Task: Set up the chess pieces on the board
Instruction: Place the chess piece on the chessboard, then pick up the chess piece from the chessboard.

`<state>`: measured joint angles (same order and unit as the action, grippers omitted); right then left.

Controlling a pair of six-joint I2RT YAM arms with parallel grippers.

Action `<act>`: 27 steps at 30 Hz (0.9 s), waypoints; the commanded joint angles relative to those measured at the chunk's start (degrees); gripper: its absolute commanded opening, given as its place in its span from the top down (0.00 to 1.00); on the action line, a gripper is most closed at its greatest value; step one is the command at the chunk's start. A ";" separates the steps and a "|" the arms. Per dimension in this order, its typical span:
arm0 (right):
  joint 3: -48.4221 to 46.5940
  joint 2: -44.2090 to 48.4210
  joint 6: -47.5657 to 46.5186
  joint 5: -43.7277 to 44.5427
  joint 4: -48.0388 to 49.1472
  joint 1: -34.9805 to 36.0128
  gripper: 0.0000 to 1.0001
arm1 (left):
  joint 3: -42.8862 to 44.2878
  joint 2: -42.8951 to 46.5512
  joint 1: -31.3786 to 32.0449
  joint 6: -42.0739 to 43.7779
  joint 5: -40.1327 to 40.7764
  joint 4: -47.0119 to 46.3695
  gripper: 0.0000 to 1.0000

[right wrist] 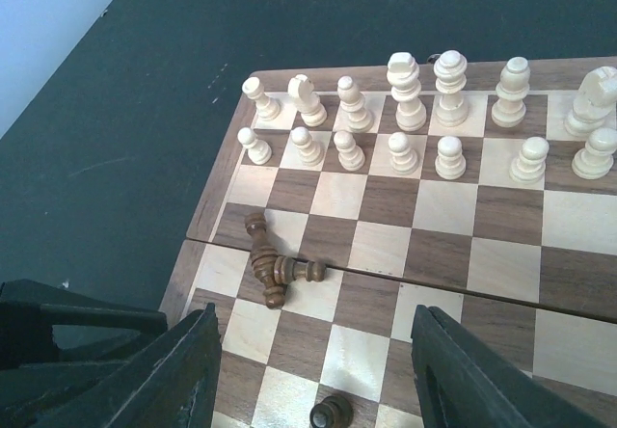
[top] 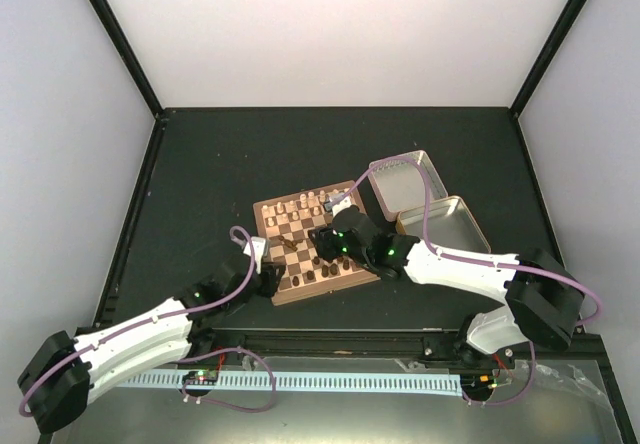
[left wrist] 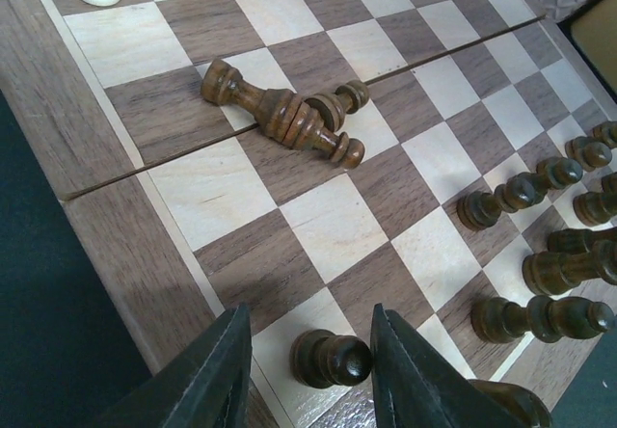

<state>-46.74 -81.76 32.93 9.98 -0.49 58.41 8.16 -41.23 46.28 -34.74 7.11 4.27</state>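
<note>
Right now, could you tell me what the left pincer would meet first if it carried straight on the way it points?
Probably the dark pawn standing between the fingers of the left pincer, whose jaws are apart around it. Depth is unclear, so the fingertips might touch the board beside it first.

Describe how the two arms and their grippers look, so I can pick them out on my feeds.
Both the left arm and right arm have white link shells, black joints with small green lights, and a purple cable looping alongside. The left gripper and right gripper each have two dark, flat, tapering fingers. No markings are readable.
</note>
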 commanded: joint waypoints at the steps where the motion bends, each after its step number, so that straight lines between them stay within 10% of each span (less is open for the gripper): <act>1: -0.98 0.08 0.13 0.15 -1.13 -0.25 0.45 | 1.07 1.34 0.40 -1.36 1.86 1.07 0.62; 11: -13.52 -7.61 -4.54 -7.65 -14.22 -1.19 0.49 | 9.98 7.73 -1.46 -5.12 9.06 10.88 0.36; 27: -28.26 -26.62 -0.86 -7.46 -25.39 -1.21 0.68 | 13.53 -2.22 -15.98 -5.27 -19.38 7.57 0.58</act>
<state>-72.82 -106.76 28.47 1.08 -22.39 57.45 19.20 -39.99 31.70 -40.56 -2.24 14.63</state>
